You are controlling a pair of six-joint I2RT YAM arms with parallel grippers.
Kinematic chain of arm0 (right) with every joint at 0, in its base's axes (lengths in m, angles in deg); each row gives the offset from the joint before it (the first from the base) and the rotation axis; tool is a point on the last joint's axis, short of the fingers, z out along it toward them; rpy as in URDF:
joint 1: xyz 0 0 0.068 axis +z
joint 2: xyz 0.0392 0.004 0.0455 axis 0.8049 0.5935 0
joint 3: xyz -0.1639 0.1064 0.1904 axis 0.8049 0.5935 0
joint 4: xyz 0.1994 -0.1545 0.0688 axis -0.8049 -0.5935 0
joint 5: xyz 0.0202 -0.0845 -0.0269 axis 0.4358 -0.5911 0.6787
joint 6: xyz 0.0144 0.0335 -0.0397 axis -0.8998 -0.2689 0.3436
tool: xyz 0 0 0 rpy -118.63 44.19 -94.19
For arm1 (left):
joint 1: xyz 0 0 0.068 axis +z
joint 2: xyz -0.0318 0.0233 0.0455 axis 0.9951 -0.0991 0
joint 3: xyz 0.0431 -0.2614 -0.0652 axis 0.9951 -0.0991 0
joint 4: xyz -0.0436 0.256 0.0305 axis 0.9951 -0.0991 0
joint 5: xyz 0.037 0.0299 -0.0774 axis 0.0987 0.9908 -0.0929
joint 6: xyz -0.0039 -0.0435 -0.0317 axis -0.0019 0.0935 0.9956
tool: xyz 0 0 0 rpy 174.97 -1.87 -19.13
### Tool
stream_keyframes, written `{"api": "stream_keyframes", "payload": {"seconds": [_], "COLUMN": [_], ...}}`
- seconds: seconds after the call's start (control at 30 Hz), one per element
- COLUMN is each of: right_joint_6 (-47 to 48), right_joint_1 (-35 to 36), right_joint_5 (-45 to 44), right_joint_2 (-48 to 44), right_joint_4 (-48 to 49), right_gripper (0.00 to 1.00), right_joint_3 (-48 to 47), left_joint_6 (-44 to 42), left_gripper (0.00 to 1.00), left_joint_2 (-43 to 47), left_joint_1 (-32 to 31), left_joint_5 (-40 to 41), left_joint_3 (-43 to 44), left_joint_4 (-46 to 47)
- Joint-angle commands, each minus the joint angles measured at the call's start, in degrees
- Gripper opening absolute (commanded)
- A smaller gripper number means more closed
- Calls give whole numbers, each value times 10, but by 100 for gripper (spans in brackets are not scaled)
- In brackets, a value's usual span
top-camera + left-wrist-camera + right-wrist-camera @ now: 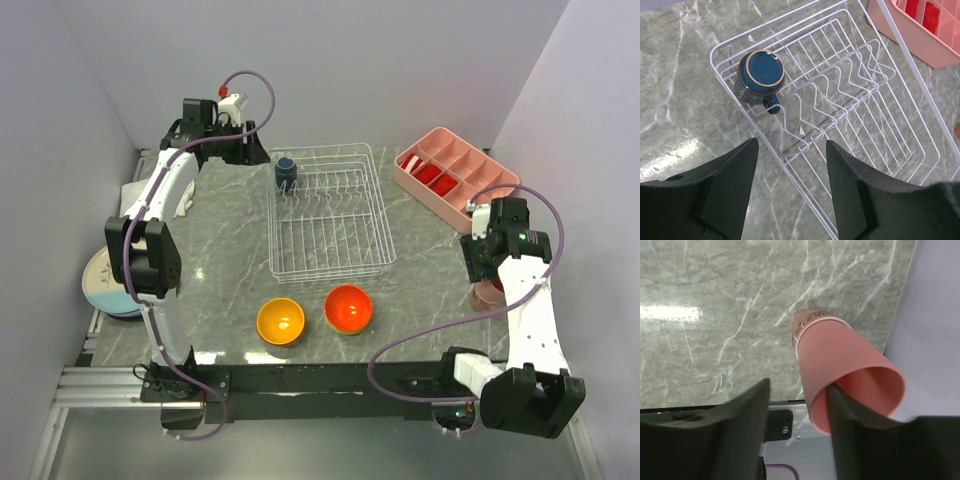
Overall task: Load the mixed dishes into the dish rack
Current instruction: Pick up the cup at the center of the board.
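Observation:
The white wire dish rack (330, 215) stands mid-table and also shows in the left wrist view (855, 95). A navy cup (286, 172) sits upside down in its far left corner (761, 74). An orange-yellow bowl (280, 321) and a red-orange bowl (348, 308) lie on the table in front of the rack. My left gripper (256, 152) is open and empty above the rack's far left corner (792, 150). My right gripper (487, 283) is open around the wall of a pink cup (840, 370) near the right edge. One finger (850, 405) is inside the cup's mouth, the other outside and apart.
A pink compartment tray (455, 175) with red items stands at the back right. A stack of plates (105, 285) sits off the left edge, with a white cloth (133, 198) behind it. The table's right edge (895, 315) runs just beside the pink cup.

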Motion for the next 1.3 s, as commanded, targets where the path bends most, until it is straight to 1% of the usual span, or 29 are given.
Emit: {"api": "stream_keyframes", "payload": {"seconds": [0.0,0.03,0.07,0.1,0.23,0.27,0.37,0.53,0.6,0.63,0.67,0.7,0.73,0.77,0.8,0.83,0.87,0.9,0.93,0.97,1.0,1.03,1.07,1.1,1.13,1.17,1.2,1.23,1.27], "right_joint_6": [-7,-7,-9,-9,-18,-21,-20,-11,-14,-14,-13,-11,-8,-3,-6,-4,-13,-21,-25,-48,-60,-67,-84,-94,-110,-119,-127,-144,-149], "right_joint_1": [-5,-4,-4,-4,-5,-5,-6,-6,-6,-6,-5,0,1,2,8,9,13,16,23,30,35,41,45,53,69,78,84,102,105], "right_joint_5": [5,-2,-8,-13,-38,-42,-53,-55,-55,-50,-50,-50,-30,-18,-5,16,57,79,114,144,172,199,223,259,273,294,336,356,376], "right_joint_2": [-2,-3,-4,-4,5,6,11,26,34,37,48,56,65,85,95,106,117,141,153,165,193,205,219,230,251,264,279,322,345], "right_joint_4": [7,7,7,5,-1,1,-5,-41,-81,-96,-124,-137,-152,-175,-181,-185,-180,-175,-170,-149,-136,-127,-98,-81,-63,-37,-29,-25,-31], "right_gripper": [47,41,30,26,18,12,0,0,0,0,0,0,0,0,0,0,0,0,0,0,0,0,0,0,0,0,0,0,0], "right_joint_3": [-25,-30,-38,-40,-38,-36,-45,-101,-169,-197,-256,-285,-315,-370,-394,-416,-451,-465,-480,-507,-519,-542,-549,-555,-562,-572,-587,-632,-664], "left_joint_6": [13,15,15,17,22,25,37,60,74,77,77,80,81,87,113,134,157,210,239,272,369,439,517,673,687,712,712,716,730], "left_gripper": [63,63,63,64,65,65,65,65,66,70,72,74,77,81,86,94,97,98,98,98,99,99,99,99,97,96,96,96,96], "left_joint_2": [38,38,37,35,22,19,5,-21,-26,-23,-22,-10,-1,10,34,43,47,44,37,29,16,9,1,-25,-39,-59,-67,-76,-92], "left_joint_1": [-2,-2,-2,-2,-2,-2,-2,-2,-3,-5,-9,-12,-14,-18,-20,-22,-23,-23,-22,-17,-14,-6,-2,0,-1,-2,-4,-11,-14], "left_joint_5": [-21,-23,-25,-25,-32,-33,-41,-65,-80,-84,-94,-101,-114,-128,-148,-161,-173,-204,-219,-238,-268,-306,-321,-327,-335,-334,-335,-335,-335], "left_joint_3": [4,3,2,-1,7,10,23,47,61,63,62,55,41,2,-20,-41,-63,-64,-62,-64,-76,-96,-143,-156,-143,-136,-130,-123,-105], "left_joint_4": [27,28,29,31,35,36,44,58,65,69,80,93,115,170,202,236,287,303,324,379,438,516,720,817,816,845,846,845,833]}}
